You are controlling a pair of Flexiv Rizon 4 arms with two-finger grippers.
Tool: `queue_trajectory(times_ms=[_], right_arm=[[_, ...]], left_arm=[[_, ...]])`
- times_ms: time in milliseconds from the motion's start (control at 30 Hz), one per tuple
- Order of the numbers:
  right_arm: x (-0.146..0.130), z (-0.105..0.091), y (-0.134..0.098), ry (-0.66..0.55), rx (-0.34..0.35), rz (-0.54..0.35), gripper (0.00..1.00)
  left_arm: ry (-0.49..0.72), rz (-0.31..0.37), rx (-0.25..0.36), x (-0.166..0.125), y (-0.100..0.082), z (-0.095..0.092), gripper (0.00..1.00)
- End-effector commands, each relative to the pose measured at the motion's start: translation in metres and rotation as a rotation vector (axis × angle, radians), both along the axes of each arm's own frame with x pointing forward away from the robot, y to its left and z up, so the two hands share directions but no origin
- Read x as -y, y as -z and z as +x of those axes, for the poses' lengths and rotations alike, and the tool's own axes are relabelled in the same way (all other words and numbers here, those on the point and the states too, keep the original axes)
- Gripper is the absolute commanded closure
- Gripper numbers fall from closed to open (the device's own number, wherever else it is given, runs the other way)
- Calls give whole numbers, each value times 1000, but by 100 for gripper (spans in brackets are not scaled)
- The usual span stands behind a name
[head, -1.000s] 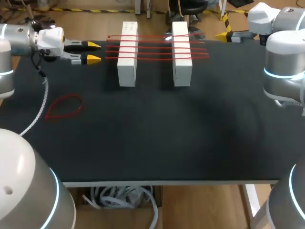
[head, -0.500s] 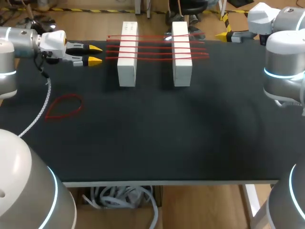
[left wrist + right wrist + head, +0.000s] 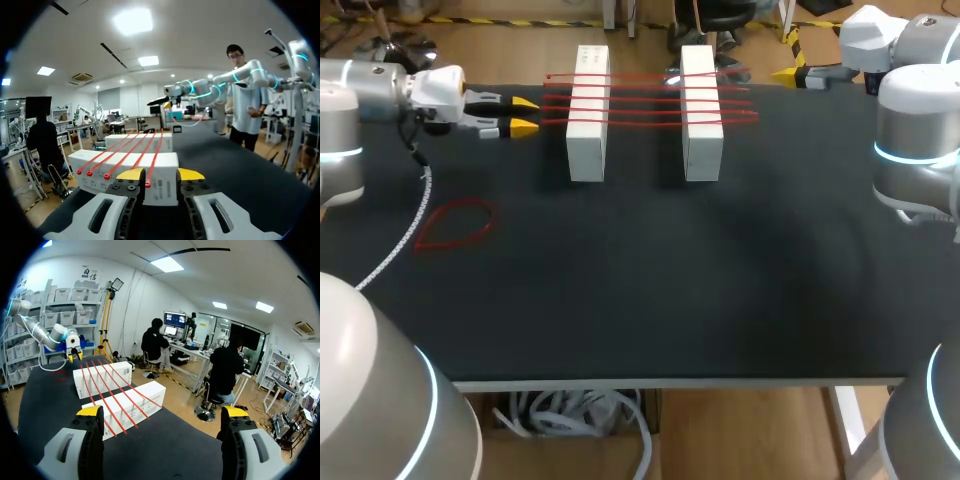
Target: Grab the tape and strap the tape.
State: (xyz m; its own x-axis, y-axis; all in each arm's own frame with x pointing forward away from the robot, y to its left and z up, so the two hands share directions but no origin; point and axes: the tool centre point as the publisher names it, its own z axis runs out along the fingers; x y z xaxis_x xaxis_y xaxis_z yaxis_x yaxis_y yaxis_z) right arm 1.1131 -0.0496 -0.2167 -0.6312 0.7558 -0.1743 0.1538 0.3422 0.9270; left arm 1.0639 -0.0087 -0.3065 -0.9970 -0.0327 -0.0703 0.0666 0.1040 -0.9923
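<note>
Surface: black matte tabletop (image 3: 640, 300), pretty plain dark mat from edge to edge, seen from above and behind.
Tape: loose red tape loop (image 3: 455, 223), kinda teardrop shaped, lying flat and free on the near-left part of the mat.
Cable: white braided cable (image 3: 408, 225), coming off the left arm and trailing across the mat just beside the loop, on its outer side; can't tell if touching it.
Blocks: left white rectangular block (image 3: 588, 140) and right white rectangular block (image 3: 702, 140), farther back, standing side by side with long sides parallel and a gap in between.
Straps: five red straps (image 3: 645, 120), pulled tight over the tops of both blocks, roughly parallel, ends poking out a bit past each block's outer side.
Left gripper: left gripper (image 3: 524, 114), level with the blocks and near the outer side of the left one, yellow tips pointing at it. Fingers parted, gripping nothing. Well apart from the loop, which sits nearer on the mat. From the wrist view, block end and strap ends straight ahead, lined up between the tips.
Right gripper: right gripper (image 3: 162, 411), farthest back, out by the far-right edge of the table, well apart from the right block. Fingers spread wide, gripping nothing. Both blocks and the straps ahead of it.
</note>
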Motion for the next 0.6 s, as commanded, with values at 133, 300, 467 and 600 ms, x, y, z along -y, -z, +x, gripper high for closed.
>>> queue_trajectory(times_ms=[133, 300, 467, 600], right_arm=[[0, 0, 0, 0, -2, -2, 0], [0, 0, 0, 0, -2, -2, 0], [0, 0, 0, 0, -2, -2, 0], [0, 0, 0, 0, -2, -2, 0]], left_arm=[[16, -10, -5, 2, 7, 9, 75], [14, -13, -8, 3, 10, 10, 75], [13, -17, -12, 4, 13, 11, 76], [10, -18, -16, 5, 15, 12, 76]])
